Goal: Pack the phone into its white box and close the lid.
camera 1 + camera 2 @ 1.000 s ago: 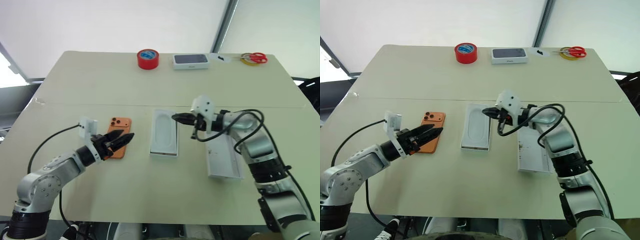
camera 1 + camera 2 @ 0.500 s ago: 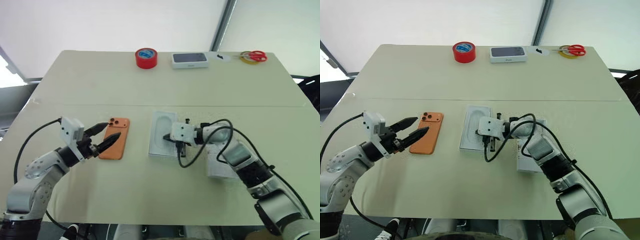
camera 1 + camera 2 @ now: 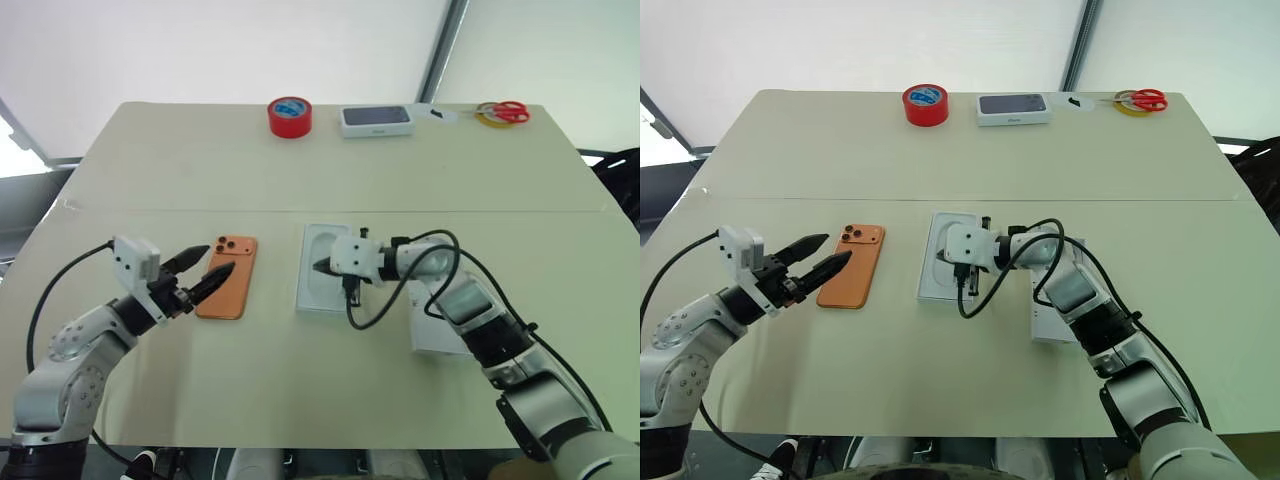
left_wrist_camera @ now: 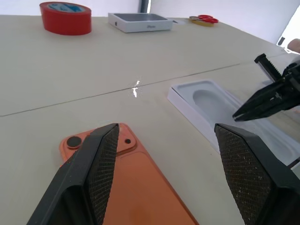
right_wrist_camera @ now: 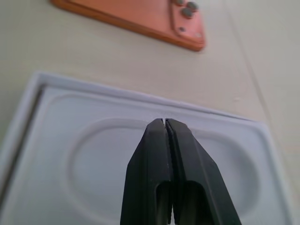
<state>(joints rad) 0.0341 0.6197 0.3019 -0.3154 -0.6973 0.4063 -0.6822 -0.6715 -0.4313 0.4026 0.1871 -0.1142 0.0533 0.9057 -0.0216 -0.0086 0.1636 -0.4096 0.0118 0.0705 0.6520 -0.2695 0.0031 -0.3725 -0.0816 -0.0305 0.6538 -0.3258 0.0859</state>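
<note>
The orange phone point(image 3: 228, 290) lies flat on the table, camera block at its far end. My left gripper point(image 3: 215, 262) is open and hovers at the phone's left edge, the phone point(image 4: 136, 187) showing low between its fingers point(image 4: 101, 164). To the right lies a white insert point(image 3: 325, 280) with an oval recess, set inside a white rim that looks like the white box. My right gripper point(image 3: 322, 267) is shut and empty, its tip point(image 5: 164, 121) just above that recess. A shallow white carton piece point(image 3: 435, 330), apparently the lid, lies partly under my right forearm.
Along the far edge stand a red tape roll point(image 3: 290, 117), a white box with a dark top point(image 3: 377, 120) and red-handled scissors point(image 3: 505, 112) on a yellow ring. A seam point(image 3: 150, 209) crosses the table behind the phone.
My right gripper has come down and to the left, from beside the insert to over its recess. My left gripper has drawn back to the left, off the phone's middle.
</note>
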